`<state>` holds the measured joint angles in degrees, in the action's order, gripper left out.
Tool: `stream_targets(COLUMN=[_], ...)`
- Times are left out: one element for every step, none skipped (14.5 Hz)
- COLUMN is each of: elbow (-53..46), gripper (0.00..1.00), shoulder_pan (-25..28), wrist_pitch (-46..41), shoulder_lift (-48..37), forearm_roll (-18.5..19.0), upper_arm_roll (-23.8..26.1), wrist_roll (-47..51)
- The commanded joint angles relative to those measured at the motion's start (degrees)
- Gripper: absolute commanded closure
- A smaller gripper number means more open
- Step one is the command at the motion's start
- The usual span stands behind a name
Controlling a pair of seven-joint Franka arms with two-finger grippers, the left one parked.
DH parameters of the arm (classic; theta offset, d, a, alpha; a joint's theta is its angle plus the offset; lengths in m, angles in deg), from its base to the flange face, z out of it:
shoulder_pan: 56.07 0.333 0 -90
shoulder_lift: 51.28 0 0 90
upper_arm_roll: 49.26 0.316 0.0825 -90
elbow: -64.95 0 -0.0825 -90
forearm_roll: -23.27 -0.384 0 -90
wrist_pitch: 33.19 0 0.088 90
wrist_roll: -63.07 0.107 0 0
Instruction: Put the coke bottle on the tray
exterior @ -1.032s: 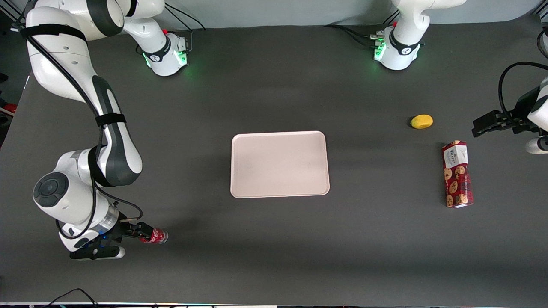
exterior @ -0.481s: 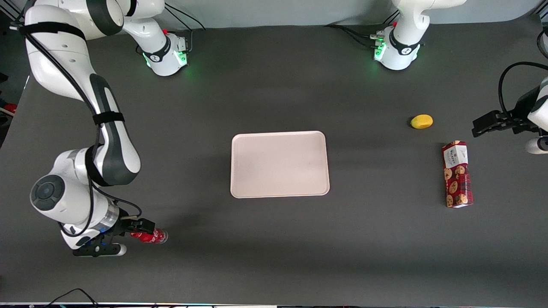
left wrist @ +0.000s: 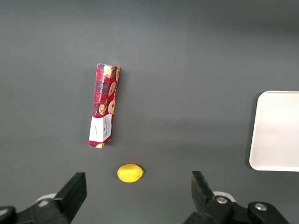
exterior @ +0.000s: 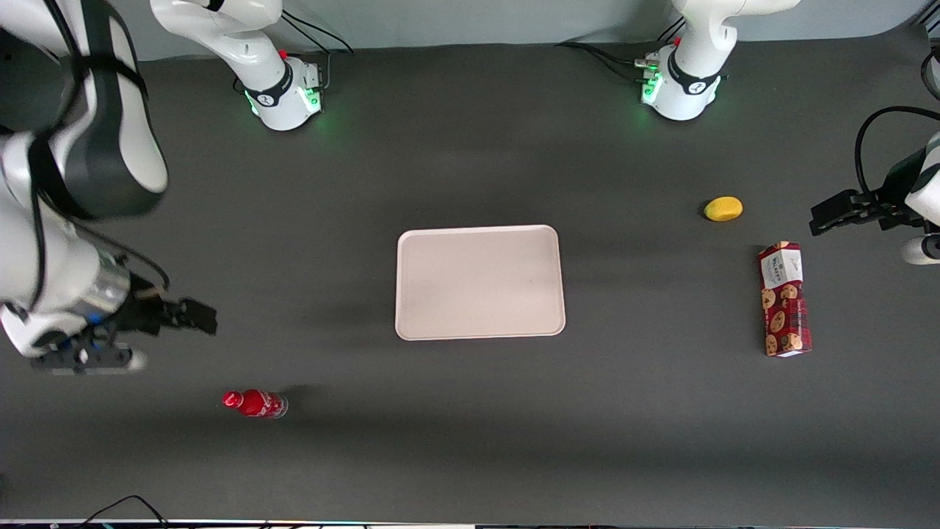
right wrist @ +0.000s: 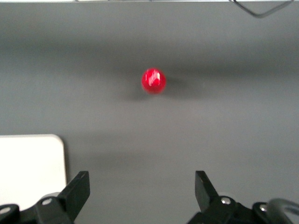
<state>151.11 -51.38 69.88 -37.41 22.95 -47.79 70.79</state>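
Where end effector [exterior: 192, 316] hovers: dark tabletop [exterior: 470, 426]

My gripper [exterior: 192, 317] hangs open above the table [exterior: 470, 441], holding nothing, toward my working end. The small red coke bottle [exterior: 255, 403] stands apart from it, nearer the front camera. The large flat pale rectangular tray [exterior: 480, 282] lies mid-table, well apart from both.
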Motion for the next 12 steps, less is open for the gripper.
stream_targets(elbow=[22.6,27.1,30.4,33.3,36.2,38.5,38.9,38.0,36.1,35.0,34.0,33.7], gripper=[0.0,0.0,0.0,0.0,0.0,0.0,0.0,0.0,0.0,0.0,0.0,0.0], shoulder_pan=[-0.1,-0.2,-0.3,-0.3,-0.4,-0.4,-0.4,-0.4,-0.5,-0.4,-0.4,-0.4], wrist_pitch=[1.9,1.3,0.3,-0.8,-1.9,-3.0,-5.8,-8.9,-11.2,-13.1,-13.5,-13.5], shoulder_lift=[-20.7,-26.0,-30.1,-34.2,-38.4,-42.3,-45.0,-46.1,-46.4,-46.4,-46.3,-45.9], forearm_roll=[-2.8,-2.8,-2.8,-2.8,-2.8,-2.8,-2.8,-2.5,-2.4,-2.4,-2.4,-2.3], upper_arm_roll=[-0.2,-0.3,-0.3,-0.2,-0.3,-0.4,-0.7,-0.9,-1.0,-1.6,-2.1,-2.3], wrist_roll=[1.3,1.4,1.4,1.8,1.9,1.9,1.9,1.9,1.8,1.7,1.6,1.2])
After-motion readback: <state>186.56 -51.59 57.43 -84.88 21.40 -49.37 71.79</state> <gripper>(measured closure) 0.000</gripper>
